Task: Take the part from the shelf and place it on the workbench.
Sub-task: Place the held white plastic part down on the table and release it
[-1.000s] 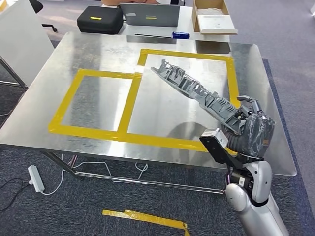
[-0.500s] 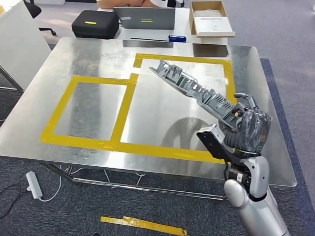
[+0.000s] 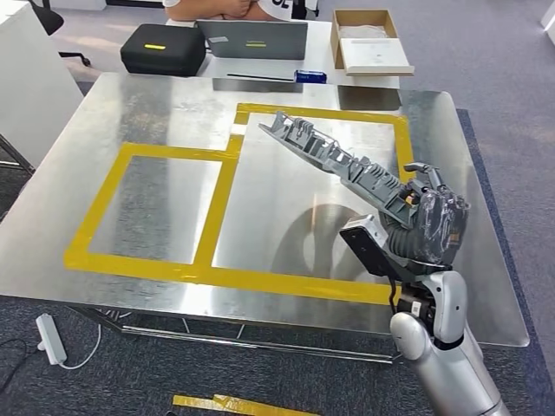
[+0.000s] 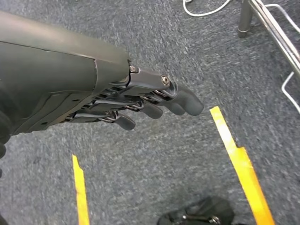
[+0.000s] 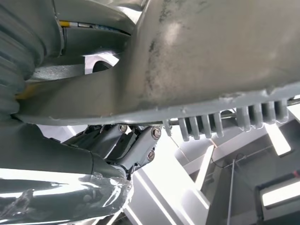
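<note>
Right hand (image 3: 434, 224) clamped around the near end of the long grey ribbed part (image 3: 334, 160) — held aloft over the workbench (image 3: 164, 95), far tip angled toward 10 o'clock across the larger yellow-taped frame (image 3: 401, 139). Carrying step seemingly done; placing not yet. Next, probably: lower until flat on the metal inside that frame, then loosen the grip. Left hand (image 4: 141, 101) hanging over carpet, fingers straight, holding nothing. Beyond the bench at 12 o'clock — black case (image 3: 162, 48), laptop (image 3: 255, 38), cardboard box (image 3: 368, 41); nothing blocking the drop zone.
</note>
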